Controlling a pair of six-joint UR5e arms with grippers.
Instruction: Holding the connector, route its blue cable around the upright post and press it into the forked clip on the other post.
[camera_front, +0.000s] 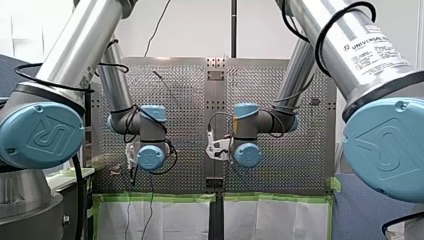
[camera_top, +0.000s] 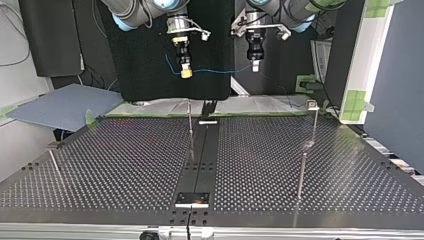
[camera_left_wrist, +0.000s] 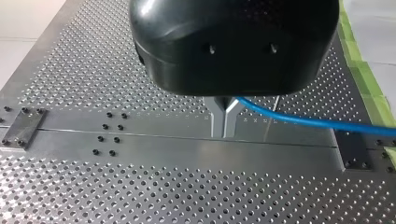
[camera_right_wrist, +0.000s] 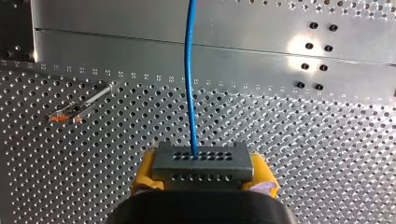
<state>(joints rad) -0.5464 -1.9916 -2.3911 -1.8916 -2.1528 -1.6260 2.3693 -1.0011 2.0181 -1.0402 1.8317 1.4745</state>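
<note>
In the top view my right gripper (camera_top: 185, 73), with yellow pads, hangs above the table's far edge, shut on the connector (camera_top: 186, 73). The blue cable (camera_top: 220, 70) runs level from it to my left gripper (camera_top: 255, 66), which is shut on the cable. The right wrist view shows the grey connector (camera_right_wrist: 201, 162) clamped between the yellow pads (camera_right_wrist: 145, 173), with the cable (camera_right_wrist: 189, 79) leading straight ahead. Seen from the left wrist, the metal fingers (camera_left_wrist: 218, 122) of my left gripper (camera_left_wrist: 224, 133) meet and the cable (camera_left_wrist: 303, 120) trails off to one side.
Thin upright posts stand on the perforated table (camera_top: 125, 165): one near the centre strip (camera_top: 190, 120), two at the top view's right (camera_top: 314, 120) (camera_top: 301, 172), one at its left (camera_top: 54, 160). A post with an orange tip (camera_right_wrist: 67, 115) shows in the right wrist view.
</note>
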